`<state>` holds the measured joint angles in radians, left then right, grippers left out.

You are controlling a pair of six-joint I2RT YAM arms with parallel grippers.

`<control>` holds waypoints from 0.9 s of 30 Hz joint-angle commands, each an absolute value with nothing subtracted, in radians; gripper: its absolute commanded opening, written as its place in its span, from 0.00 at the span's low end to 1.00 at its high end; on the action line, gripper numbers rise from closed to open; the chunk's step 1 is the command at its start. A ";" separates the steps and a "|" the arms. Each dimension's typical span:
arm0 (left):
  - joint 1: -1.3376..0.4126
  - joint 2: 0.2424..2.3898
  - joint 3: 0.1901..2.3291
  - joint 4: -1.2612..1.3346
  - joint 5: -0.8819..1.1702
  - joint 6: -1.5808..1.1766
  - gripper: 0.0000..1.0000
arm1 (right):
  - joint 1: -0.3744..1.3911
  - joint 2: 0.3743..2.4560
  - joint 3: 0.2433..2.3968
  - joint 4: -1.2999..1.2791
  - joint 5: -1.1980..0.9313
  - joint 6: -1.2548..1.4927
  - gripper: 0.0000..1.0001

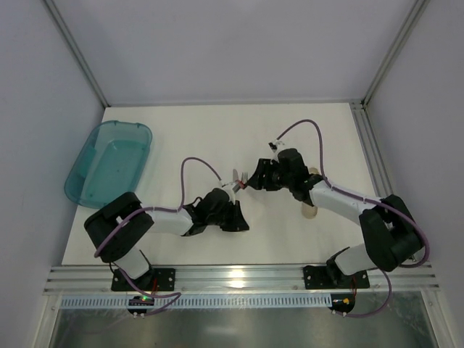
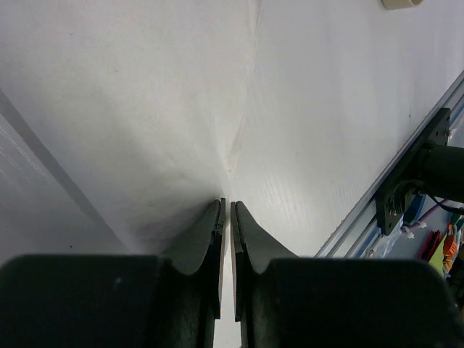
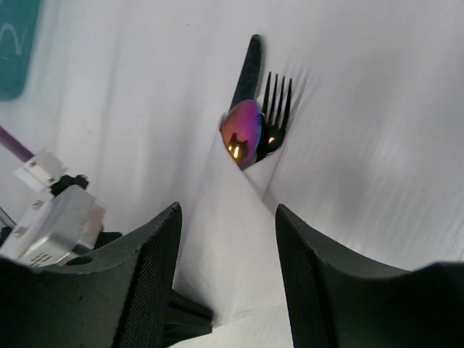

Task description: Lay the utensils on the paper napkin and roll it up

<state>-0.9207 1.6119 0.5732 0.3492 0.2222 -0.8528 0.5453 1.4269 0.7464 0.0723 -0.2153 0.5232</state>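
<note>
The paper napkin (image 3: 235, 239) is folded into a white ridge around the utensils. Out of its far end poke an iridescent spoon bowl (image 3: 241, 132), dark fork tines (image 3: 277, 98) and a dark knife tip (image 3: 248, 69). My right gripper (image 3: 228, 210) is open and straddles the napkin ridge, with neither finger touching it. From above, the right gripper (image 1: 251, 180) sits just right of the utensils (image 1: 241, 179). My left gripper (image 2: 228, 203) is shut on the napkin (image 2: 181, 109), whose creases run into the fingertips. From above, the left gripper (image 1: 241, 221) lies below the utensils.
A translucent teal tub (image 1: 109, 163) stands at the left of the table. A tan cylinder-shaped tube (image 1: 310, 212) lies under the right forearm and shows at the top right of the left wrist view (image 2: 401, 3). The aluminium rail (image 1: 239, 277) runs along the near edge.
</note>
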 commanded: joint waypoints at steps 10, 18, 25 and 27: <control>-0.928 1.586 0.511 0.314 0.206 -0.836 0.12 | 0.491 1.678 0.870 -0.038 -0.476 0.310 0.59; -0.930 1.568 0.485 0.334 0.207 -0.845 0.11 | 0.529 1.720 0.868 -0.028 -0.397 0.314 0.59; -0.930 1.565 0.479 0.344 0.206 -0.850 0.11 | 0.586 1.761 0.891 -0.061 -0.273 0.357 0.59; -0.928 1.563 0.477 0.344 0.204 -0.850 0.11 | 0.600 1.766 0.882 -0.058 -0.233 0.376 0.58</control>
<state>-0.9215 1.5707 0.5068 0.3939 0.2230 -0.8612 0.5781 1.7298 0.8886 -0.0196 -0.3416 0.3531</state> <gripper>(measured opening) 0.114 0.582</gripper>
